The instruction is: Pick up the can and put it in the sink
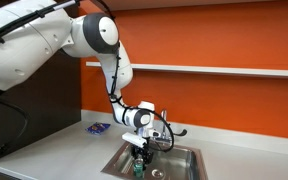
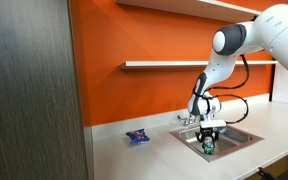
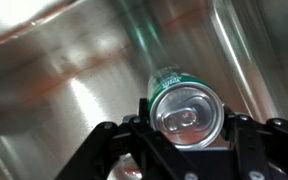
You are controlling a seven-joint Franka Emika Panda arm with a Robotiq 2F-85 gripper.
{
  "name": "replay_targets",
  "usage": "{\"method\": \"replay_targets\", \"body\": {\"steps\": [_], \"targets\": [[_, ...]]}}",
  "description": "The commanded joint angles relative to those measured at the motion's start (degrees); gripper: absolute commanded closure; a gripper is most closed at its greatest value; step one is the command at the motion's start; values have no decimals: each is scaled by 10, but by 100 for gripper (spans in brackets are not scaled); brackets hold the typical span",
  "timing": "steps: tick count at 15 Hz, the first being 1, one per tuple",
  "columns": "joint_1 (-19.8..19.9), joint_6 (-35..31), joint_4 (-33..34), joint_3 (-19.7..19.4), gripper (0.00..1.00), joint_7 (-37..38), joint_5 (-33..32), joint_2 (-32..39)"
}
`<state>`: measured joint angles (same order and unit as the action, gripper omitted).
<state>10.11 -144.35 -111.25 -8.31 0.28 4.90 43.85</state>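
Both exterior views face sink [image 1: 180, 166] [image 2: 241, 137] from afar; wrist close.

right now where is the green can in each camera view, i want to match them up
In an exterior view: can low centre, under the arm, inside the sink.
In an exterior view: can lower right, inside the sink.
Wrist view: can right of centre, pale top towards the camera, between the fingers.
Shared landmark: the steel sink surrounds it in all three.
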Motion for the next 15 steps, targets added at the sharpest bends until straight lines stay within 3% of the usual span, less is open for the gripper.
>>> {"method": "replay_targets", "body": {"steps": [1, 4, 5, 8, 15], "targets": [[10, -2, 7, 9, 62, 8, 6, 1], [9, -1, 7, 8, 62, 9, 5, 2], [9, -1, 7, 8, 12, 9, 5, 2], [8, -2, 4, 6, 1, 11, 5, -1], [4, -2, -16, 2, 0, 17, 3, -29]]}}
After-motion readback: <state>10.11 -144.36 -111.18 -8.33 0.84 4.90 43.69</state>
